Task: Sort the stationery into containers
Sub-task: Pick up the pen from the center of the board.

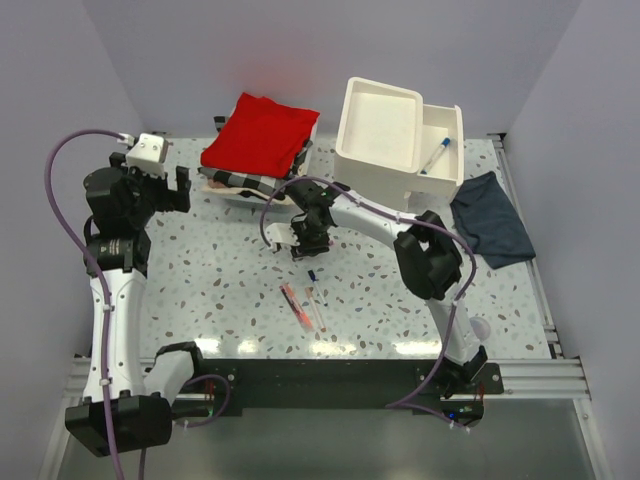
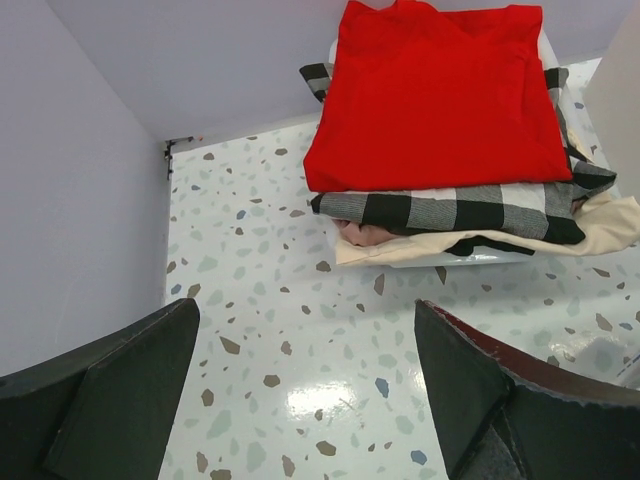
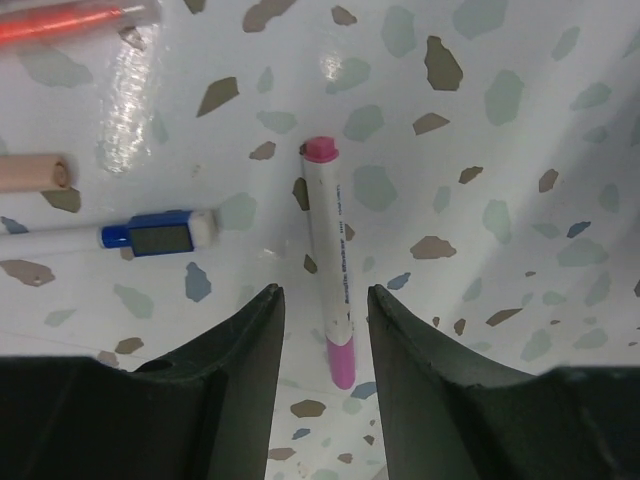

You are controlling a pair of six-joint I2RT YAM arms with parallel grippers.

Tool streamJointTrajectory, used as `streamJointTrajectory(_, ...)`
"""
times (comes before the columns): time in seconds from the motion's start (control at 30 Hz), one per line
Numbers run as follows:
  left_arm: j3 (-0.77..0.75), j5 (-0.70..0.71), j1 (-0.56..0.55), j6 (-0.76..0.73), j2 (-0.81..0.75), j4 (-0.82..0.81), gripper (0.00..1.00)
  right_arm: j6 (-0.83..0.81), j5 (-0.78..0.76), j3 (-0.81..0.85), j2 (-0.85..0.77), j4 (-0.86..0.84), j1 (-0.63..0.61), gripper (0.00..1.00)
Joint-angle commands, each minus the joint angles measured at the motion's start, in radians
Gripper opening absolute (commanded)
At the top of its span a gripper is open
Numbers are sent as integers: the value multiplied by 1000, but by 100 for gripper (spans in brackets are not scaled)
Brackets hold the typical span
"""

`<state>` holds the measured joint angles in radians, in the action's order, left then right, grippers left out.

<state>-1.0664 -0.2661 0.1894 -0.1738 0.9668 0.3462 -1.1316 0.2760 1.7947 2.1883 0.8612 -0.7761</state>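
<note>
1. Tabletop (image 1: 220, 290) from the overhead camera: I see my right gripper (image 1: 303, 243) lowered near the middle. My left gripper (image 1: 168, 190) is held at the far left, just left of the stack of folded cloths (image 1: 260, 135). The white storage box (image 1: 380, 130) stands at the far side. Its lid lies over the left part, leaving the right part open, and a blue-capped pen (image 1: 436, 157) lies in it. Just nearer than the right gripper lie a second blue-capped pen (image 1: 313, 275) and an orange-red marker (image 1: 293, 300). A dark blue-grey cloth (image 1: 492, 225) lies right of the box.
2. Left wrist camera: the left gripper (image 2: 300, 400) has its jaws spread wide with only bare table between them. Beyond it a red cloth (image 2: 440, 90) sits on top of a checked cloth (image 2: 450, 205).
3. Right wrist camera: the right gripper (image 3: 322, 340) has its jaws a narrow gap apart, straddling a pink-capped pen (image 3: 328, 270) that lies flat on the table. I can see a sliver of table on either side of the pen, so it is not gripped. Beside it lie the second blue-capped pen (image 3: 120, 235), a beige piece (image 3: 30, 172) and the orange-red marker (image 3: 60, 22).
</note>
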Motion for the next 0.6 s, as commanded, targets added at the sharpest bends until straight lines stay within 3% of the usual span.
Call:
streamJointTrajectory(0.0,-12,-10,10,20,16,-26,94,-63,-17,35,37,33,8,41)
streamJointTrajectory(0.23,-26,-12,12,17,50,-36,94,-68,-43,20,91,77,9,38)
streamJointTrajectory(0.33,-36,-15,12,22,64,-38,94,-66,-49,37,116,111,12,28)
streamJointTrajectory(0.37,-40,-16,12,22,69,-38,94,-66,-52,20,113,105,12,16)
streamJointTrajectory(0.47,-53,-21,10,20,84,-39,94,-31,-55,-9,85,81,11,0)
streamJointTrajectory(0.57,-67,-22,12,16,99,-42,94,39,-32,9,39,99,12,0)
